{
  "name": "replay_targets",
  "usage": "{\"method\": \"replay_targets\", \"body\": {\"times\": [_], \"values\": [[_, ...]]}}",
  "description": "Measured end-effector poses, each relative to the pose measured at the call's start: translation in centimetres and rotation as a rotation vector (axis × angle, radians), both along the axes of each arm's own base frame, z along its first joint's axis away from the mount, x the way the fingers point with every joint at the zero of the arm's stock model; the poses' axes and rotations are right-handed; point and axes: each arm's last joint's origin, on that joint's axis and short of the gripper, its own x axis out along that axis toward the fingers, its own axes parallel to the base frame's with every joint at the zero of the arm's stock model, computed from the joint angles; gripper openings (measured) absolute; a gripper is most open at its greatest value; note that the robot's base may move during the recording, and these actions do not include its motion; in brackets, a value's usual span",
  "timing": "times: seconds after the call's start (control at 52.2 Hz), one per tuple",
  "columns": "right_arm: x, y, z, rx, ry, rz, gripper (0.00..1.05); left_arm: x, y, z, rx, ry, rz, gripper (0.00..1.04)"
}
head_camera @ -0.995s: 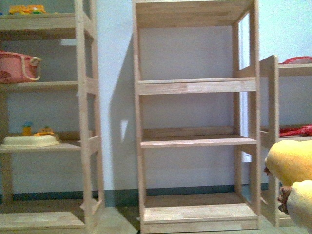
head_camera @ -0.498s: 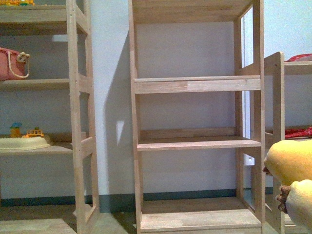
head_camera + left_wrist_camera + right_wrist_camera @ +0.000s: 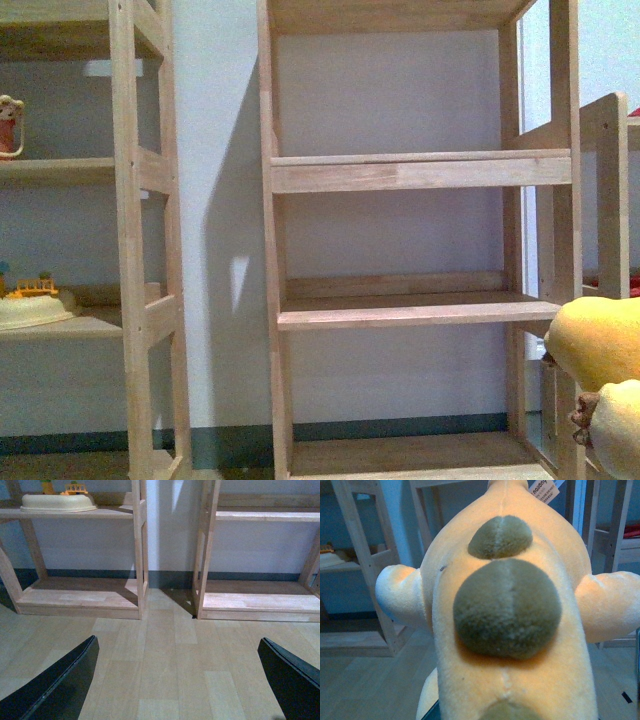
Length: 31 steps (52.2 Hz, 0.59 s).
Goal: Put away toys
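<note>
Plush animal (image 3: 600, 348), orange-yellow, sits at the lower right edge of the front view, clear of the floor and partly cut off by the frame. Its cream paw (image 3: 618, 428), tipped with small brown claws, shows just below the body. In the right wrist view the toy fills nearly the whole frame, with round olive-brown patches along a centre seam, two pale limbs out to the sides and a white label (image 3: 545, 490) at its far end.

The right gripper is hidden by the toy, so I cannot tell how its jaws stand. The left gripper (image 3: 177, 645) is spread wide, its two black fingers (image 3: 65, 680) well apart with only the pale plank floor (image 3: 175, 660) showing between them.

A wooden shelf unit (image 3: 415, 172) fills the centre of the front view, just left of the toy. At the left of the frame a second unit (image 3: 135, 200) carries a cream tray (image 3: 25, 308) with small coloured pieces on it.
</note>
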Motion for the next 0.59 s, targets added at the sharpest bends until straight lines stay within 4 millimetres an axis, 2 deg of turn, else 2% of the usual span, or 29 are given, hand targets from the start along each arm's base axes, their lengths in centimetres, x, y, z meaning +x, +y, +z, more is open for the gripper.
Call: {"method": "replay_targets", "body": {"times": [0.593], "values": [[0.01,0.00,-0.01,0.000,0.001,0.000,0.19,0.00,0.00,0.00,0.000,0.000,0.000,0.99]]}}
